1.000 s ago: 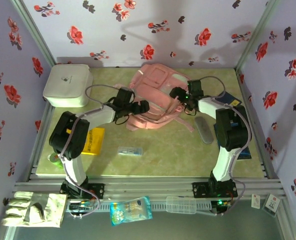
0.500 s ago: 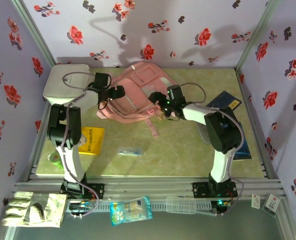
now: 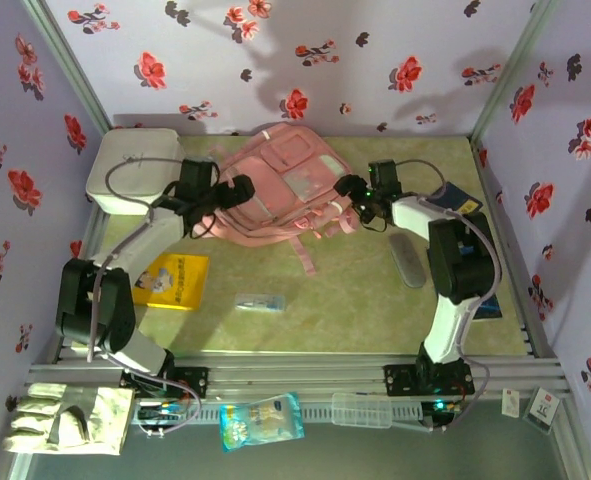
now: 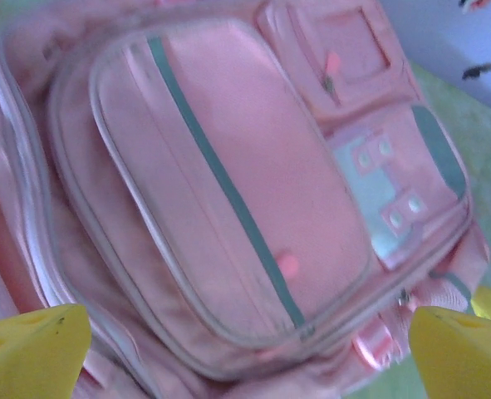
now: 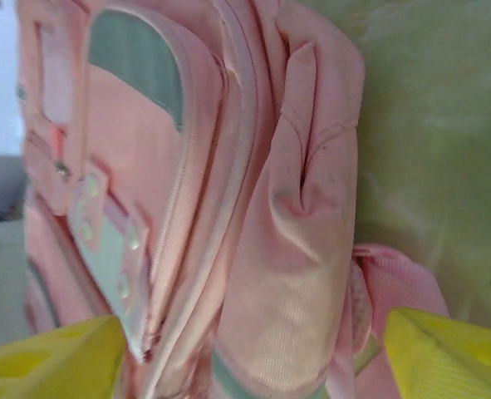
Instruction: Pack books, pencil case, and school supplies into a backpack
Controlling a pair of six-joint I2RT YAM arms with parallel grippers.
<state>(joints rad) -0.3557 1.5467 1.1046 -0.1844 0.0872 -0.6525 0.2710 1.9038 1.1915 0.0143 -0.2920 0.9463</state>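
Pink backpack (image 3: 280, 185) slid left, nothing packed yet
My left gripper (image 3: 237, 190) and right gripper (image 3: 347, 189) flank it, spread wide, grasping nothing

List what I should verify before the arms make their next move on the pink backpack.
1. Left jaws open: ok, yellow tips wide apart above the large pink fabric backpack.
2. Right jaws open: ok, wide apart at the backpack's side.
3. Main compartment open: cannot tell, no opening is seen.
4. Thin yellow book free to pick up: ok, lies flat with nothing on it.
5. Flat grey oblong pencil case free: ok, lies beside the right arm.
6. Small clear packet free: ok, lies alone.
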